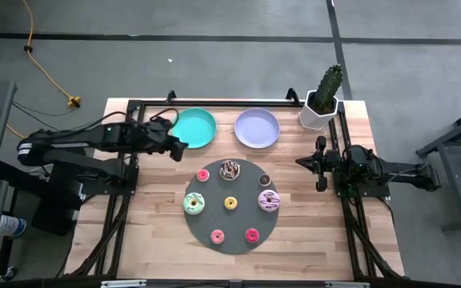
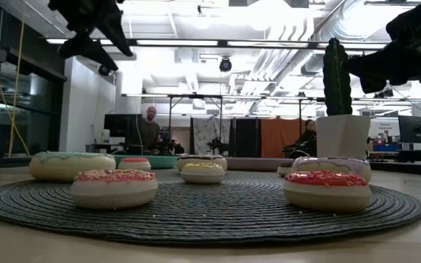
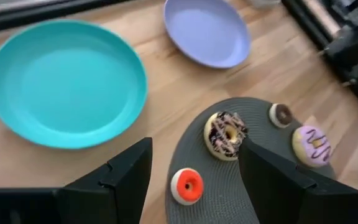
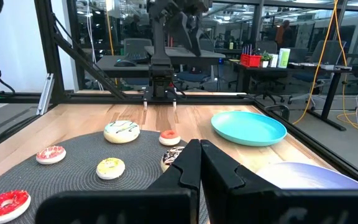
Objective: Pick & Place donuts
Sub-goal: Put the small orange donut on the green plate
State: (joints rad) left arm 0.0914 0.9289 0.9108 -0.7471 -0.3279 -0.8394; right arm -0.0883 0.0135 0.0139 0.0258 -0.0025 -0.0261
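Eight toy donuts lie flat on the dark grey disc: a small red one, the chocolate-sprinkled one, a small brown one, the pink-striped one, a yellow one, the green-iced one, a pink one and a red one. My left gripper hangs open above the table between the teal plate and the disc's far-left rim. In its wrist view, the small red donut shows below, between the fingers. My right gripper waits shut at the right, off the disc.
The lilac plate sits to the right of the teal one at the far side. A potted cactus stands at the far right corner. A black frame runs along the table's left, right and far edges. People show in the room beyond.
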